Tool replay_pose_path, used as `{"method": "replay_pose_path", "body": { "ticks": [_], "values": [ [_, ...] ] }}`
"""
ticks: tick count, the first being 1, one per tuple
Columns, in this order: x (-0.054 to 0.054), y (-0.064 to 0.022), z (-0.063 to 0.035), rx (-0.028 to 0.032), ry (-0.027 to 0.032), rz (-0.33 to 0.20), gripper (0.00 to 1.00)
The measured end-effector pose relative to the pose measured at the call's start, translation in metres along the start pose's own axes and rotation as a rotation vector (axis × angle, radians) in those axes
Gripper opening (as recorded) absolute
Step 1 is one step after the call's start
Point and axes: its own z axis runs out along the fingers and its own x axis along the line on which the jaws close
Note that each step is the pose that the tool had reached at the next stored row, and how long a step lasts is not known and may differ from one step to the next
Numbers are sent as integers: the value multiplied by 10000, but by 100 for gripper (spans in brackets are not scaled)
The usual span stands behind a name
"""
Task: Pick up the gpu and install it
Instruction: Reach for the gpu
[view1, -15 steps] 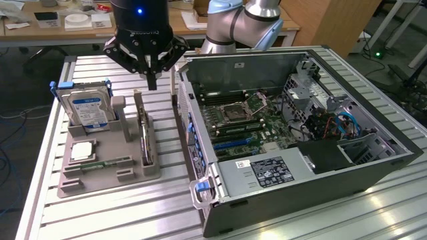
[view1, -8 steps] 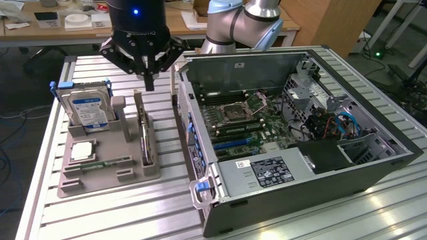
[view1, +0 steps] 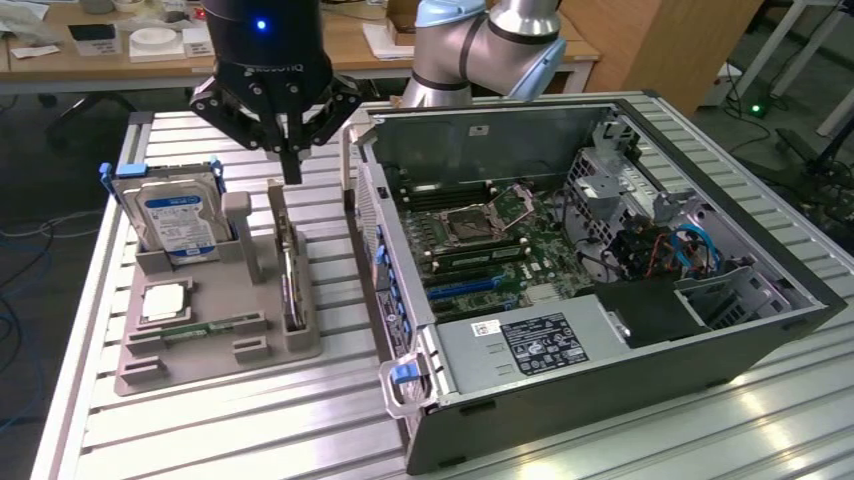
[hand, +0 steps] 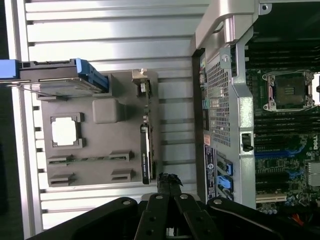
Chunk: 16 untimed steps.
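Observation:
The gpu (view1: 284, 265) is a thin dark card standing on edge in a slot along the side of the grey holder (view1: 200, 355) that faces the computer case. In the wrist view the gpu (hand: 146, 135) appears edge-on, its silvery bracket at the end away from the gripper. My gripper (view1: 290, 168) hangs above the far end of the card, not touching it. Its black fingers are pressed together, shut on nothing. In the wrist view the gripper (hand: 170, 181) tips sit just past the card's near end.
The open computer case (view1: 747, 330) lies at the exterior view's right, motherboard (view1: 494, 245) exposed with blue slots (view1: 461, 287). The holder also carries a hard drive (view1: 174, 220), a processor chip (view1: 163, 300) and a memory stick (view1: 214, 327). A slatted metal table (view1: 267, 430) lies beneath.

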Motion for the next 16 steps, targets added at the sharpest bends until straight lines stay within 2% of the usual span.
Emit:
{"method": "replay_pose_path", "body": {
  "ticks": [16],
  "values": [
    [115,-35,-3,1,0,1,10]
  ]
}}
